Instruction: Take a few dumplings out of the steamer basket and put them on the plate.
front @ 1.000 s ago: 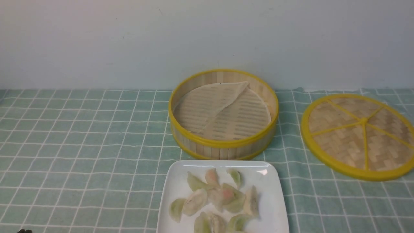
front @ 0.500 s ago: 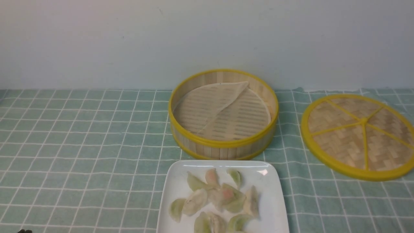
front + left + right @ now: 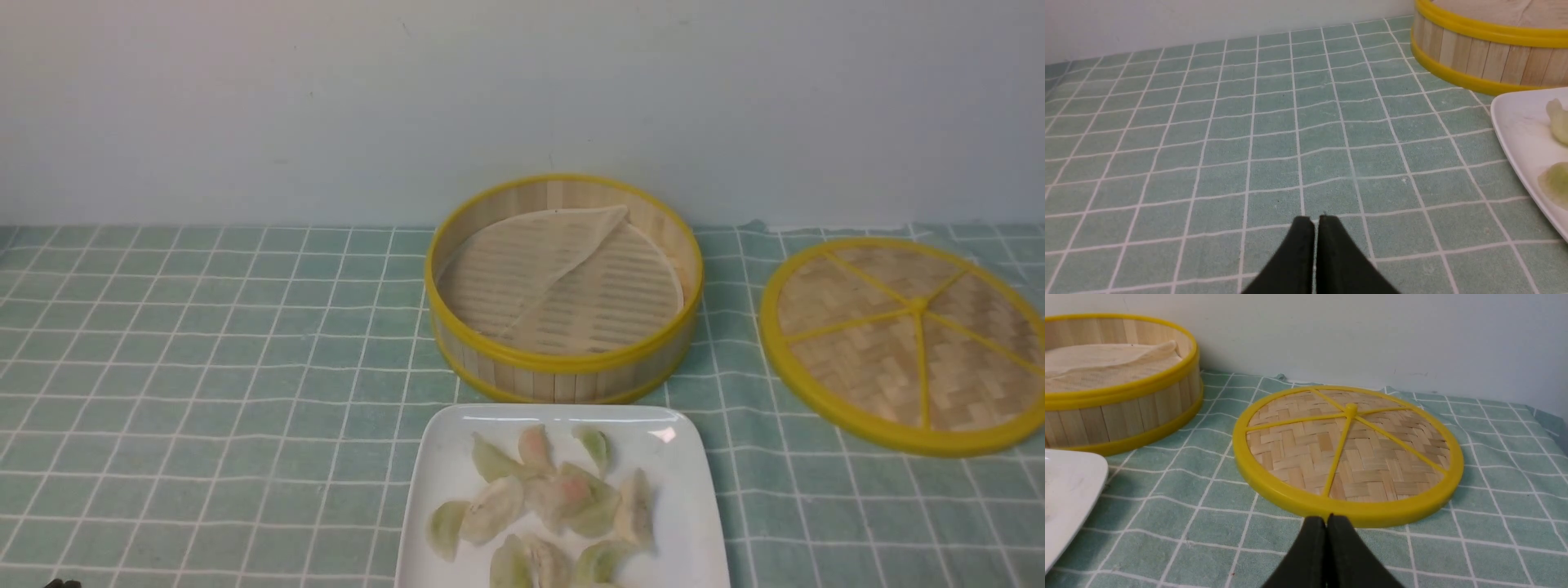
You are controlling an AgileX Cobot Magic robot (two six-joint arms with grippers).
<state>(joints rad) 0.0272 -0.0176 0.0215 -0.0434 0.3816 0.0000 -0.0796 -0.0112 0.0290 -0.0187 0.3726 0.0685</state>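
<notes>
Though small and clustered, easy enough to pick out: dumplings (image 3: 493, 510) on the plate (image 3: 682, 531), some overlapping near its centre, loners at about nine and one o'clock. Near edge of the plate cut off at six. Steamer basket (image 3: 563, 363) at twelve o'clock, just behind; only thin liner (image 3: 600, 233) and slats visible inside. Woven lid (image 3: 918, 304) at two o'clock from the plate. By appearance, transfer done; perhaps nothing left but leaving both arms parked.

Left gripper (image 3: 1316, 222): jaws narrow, tips together, nothing held. Right gripper (image 3: 1325, 522): likewise narrow and without load.

Handling, by judgement: light, soft, probably slick on glazed white. Likely to dent or tear under a hard squeeze. If adjusting any, best taken gently across the plump belly, not by thin pleats; start with loners, to avoid dragging neighbours.
</notes>
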